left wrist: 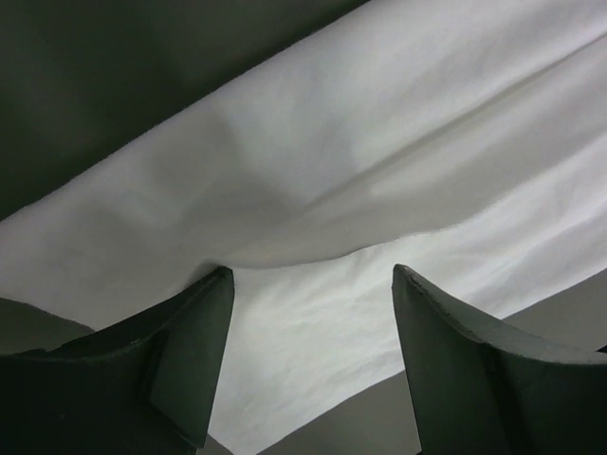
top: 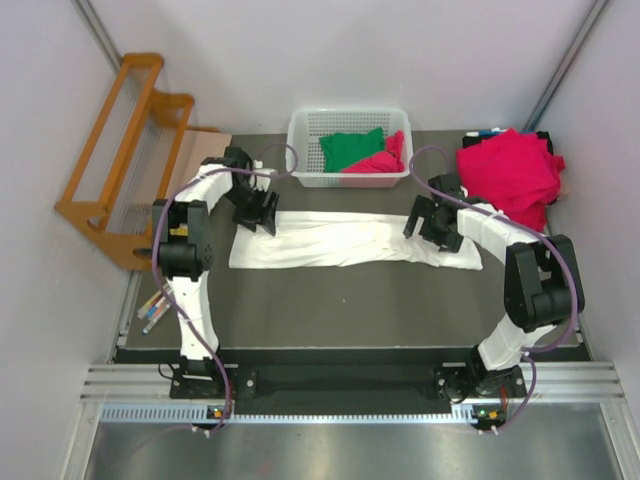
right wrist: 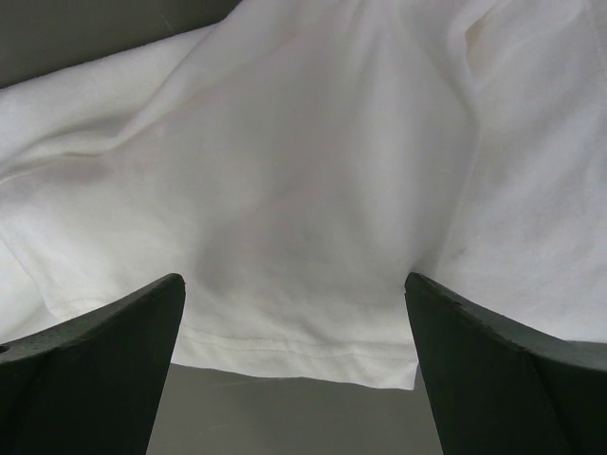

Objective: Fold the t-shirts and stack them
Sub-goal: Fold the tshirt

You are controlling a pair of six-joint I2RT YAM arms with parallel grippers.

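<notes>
Two grippers, jaws apart on each, nothing clamped. Left gripper [top: 255,215] low over left end of white t-shirt [top: 340,243]; right gripper [top: 432,228] over right end. White t-shirt folded into long strip, flat on dark table [top: 350,300]. Green t-shirt [top: 350,150] in lattice basket [top: 349,181]; crimson t-shirts [top: 508,175] piled right rear.

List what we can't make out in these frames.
1. Top view: the left gripper and right gripper cover parts of both ends of the white t-shirt. No print shows on the folded cloth.
2. Wrist views: jaws open over cloth; fingertip contact unclear.
3. Top view: the pink pile is bunched, so the shirt count is unreadable.
4. Top view: in the basket, the green shirt and pink shirt cover whatever lies beneath.
</notes>
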